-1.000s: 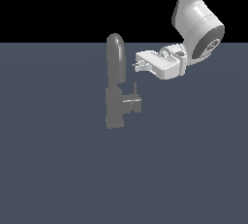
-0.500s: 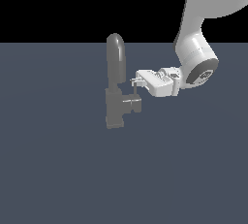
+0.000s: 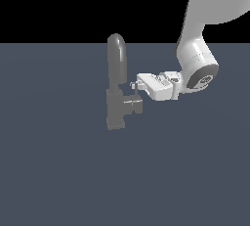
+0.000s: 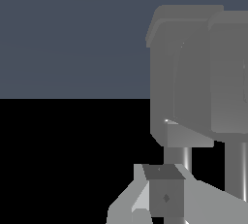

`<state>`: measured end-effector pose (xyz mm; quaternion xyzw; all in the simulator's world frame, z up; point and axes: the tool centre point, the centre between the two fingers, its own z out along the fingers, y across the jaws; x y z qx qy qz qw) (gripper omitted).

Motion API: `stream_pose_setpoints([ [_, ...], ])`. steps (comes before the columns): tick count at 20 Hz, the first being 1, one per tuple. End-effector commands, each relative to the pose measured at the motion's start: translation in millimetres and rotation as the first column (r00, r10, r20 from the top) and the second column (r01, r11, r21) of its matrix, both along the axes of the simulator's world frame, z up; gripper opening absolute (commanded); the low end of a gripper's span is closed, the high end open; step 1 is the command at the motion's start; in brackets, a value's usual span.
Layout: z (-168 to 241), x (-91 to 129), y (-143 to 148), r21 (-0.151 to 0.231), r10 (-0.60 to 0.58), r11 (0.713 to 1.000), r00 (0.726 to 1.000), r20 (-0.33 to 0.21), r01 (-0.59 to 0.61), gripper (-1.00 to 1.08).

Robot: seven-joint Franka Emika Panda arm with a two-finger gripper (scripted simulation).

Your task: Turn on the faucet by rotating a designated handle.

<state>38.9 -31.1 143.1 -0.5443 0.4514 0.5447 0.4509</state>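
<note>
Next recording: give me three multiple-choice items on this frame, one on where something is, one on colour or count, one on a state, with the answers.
1. In the exterior view, where is the gripper relative to the faucet?
A. On the exterior view's right, by the handle
B. On the exterior view's left
C. Far above the spout

2. What colour is the faucet?
A. Red
B. Matte grey
C. Bright yellow

3. How does the faucet stand?
A. Lying on its side
B. Upside down
C. Upright, its arched spout on top

Answers: 1 A, the white gripper reaches in sideways from the exterior view's right, its tip just above the handle. 2 B, base and spout are both grey. 3 C, the boxy base sits low with the arched spout rising from it.
</note>
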Motion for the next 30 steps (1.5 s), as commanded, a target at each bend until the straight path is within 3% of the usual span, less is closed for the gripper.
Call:
stream_pose_setpoints([
  [1, 0.6, -2.4, -0.6, 0.000, 0.000, 1.000, 1.000, 0.000, 0.000, -1.00],
  [19, 12.0, -49.4, -9.2, 0.000, 0.000, 1.000, 1.000, 0.000, 0.000, -1.00],
  [21, 13.9, -41.7, -7.4, -0.004, -0.004, 1.000, 1.000, 0.013, 0.004, -1.00],
  [30, -4.5, -75.5, -13.9, -0.001, -0.002, 1.000, 1.000, 0.005, 0.002, -1.00],
])
